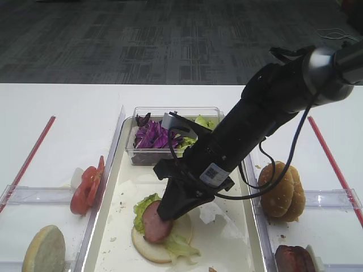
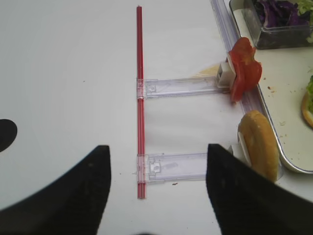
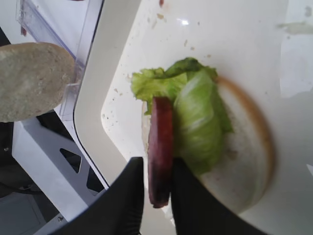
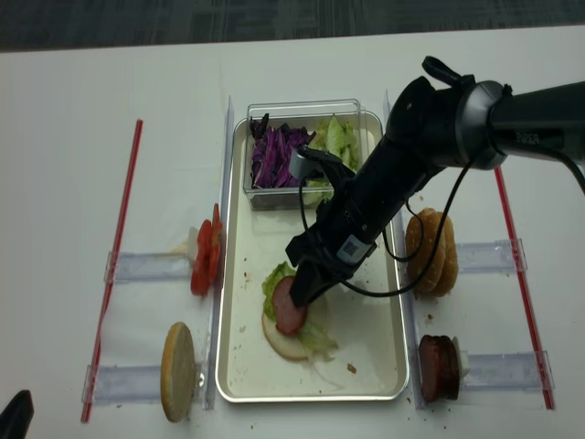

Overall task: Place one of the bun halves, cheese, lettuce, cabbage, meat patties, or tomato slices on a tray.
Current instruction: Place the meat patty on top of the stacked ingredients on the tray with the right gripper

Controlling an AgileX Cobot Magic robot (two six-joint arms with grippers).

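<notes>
On the cream tray [image 1: 229, 241] lies a pale bun half [image 1: 148, 248] topped with green lettuce [image 3: 198, 122]. A reddish meat patty [image 3: 161, 142] stands on edge against the lettuce, between the black fingers of my right gripper [image 3: 159, 166]. The fingers stand slightly apart: a thin gap shows on the left side of the patty, while the right finger touches it. From above, the right gripper [image 1: 167, 214] points down at the patty [image 1: 156, 222]. My left gripper [image 2: 159, 152] hangs open over bare table, holding nothing.
A clear tub [image 1: 170, 113] at the tray's far end holds purple cabbage [image 1: 152, 136] and lettuce [image 1: 202, 123]. Tomato slices [image 1: 86, 187] and a bun half [image 1: 45, 249] stand in racks on the left. Bun halves [image 1: 282, 190] and patties [image 1: 295, 259] are on the right. Red rods [image 1: 34, 153] lie outside.
</notes>
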